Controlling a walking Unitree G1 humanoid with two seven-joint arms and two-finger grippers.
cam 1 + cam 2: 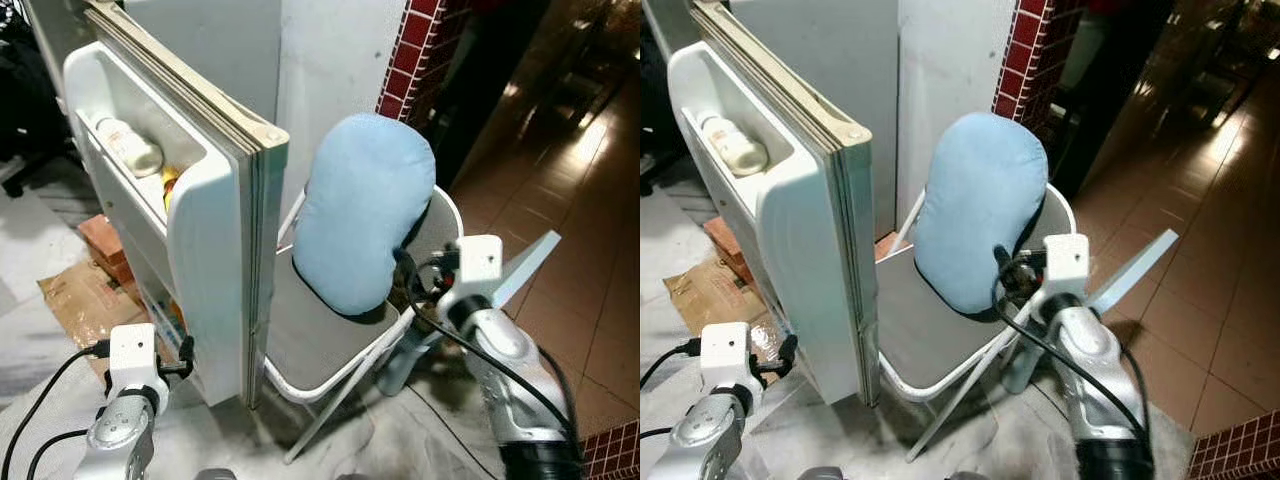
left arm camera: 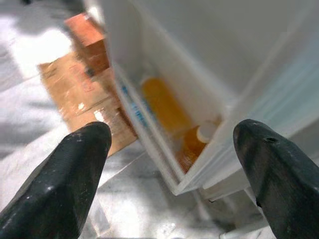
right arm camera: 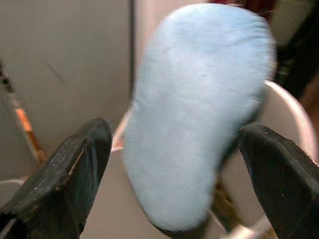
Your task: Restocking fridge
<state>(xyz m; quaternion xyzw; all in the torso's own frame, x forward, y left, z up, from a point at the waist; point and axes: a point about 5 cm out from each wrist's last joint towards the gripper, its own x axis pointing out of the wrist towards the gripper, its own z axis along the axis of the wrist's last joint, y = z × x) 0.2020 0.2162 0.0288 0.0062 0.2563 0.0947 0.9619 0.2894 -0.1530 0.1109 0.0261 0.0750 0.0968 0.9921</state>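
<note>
The white fridge door [image 1: 215,250] stands open on my left. Its upper shelf holds a white bottle [image 1: 130,148] lying down. In the left wrist view, orange bottles [image 2: 167,107] lie in the door's bottom shelf. My left gripper [image 2: 172,134] is open and empty, low by the door's outer edge and pointing at that shelf. My right gripper [image 3: 177,132] is also open and empty. It points at a light blue cushion [image 1: 365,210] leaning on a white folding chair [image 1: 310,340], from the chair's right side.
The chair stands tight against the open door's edge and the fridge body behind it. Brown cardboard and a paper bag [image 1: 85,295] lie on the floor under the door. A red brick wall [image 1: 415,50] and a brown tiled floor [image 1: 560,150] are on the right.
</note>
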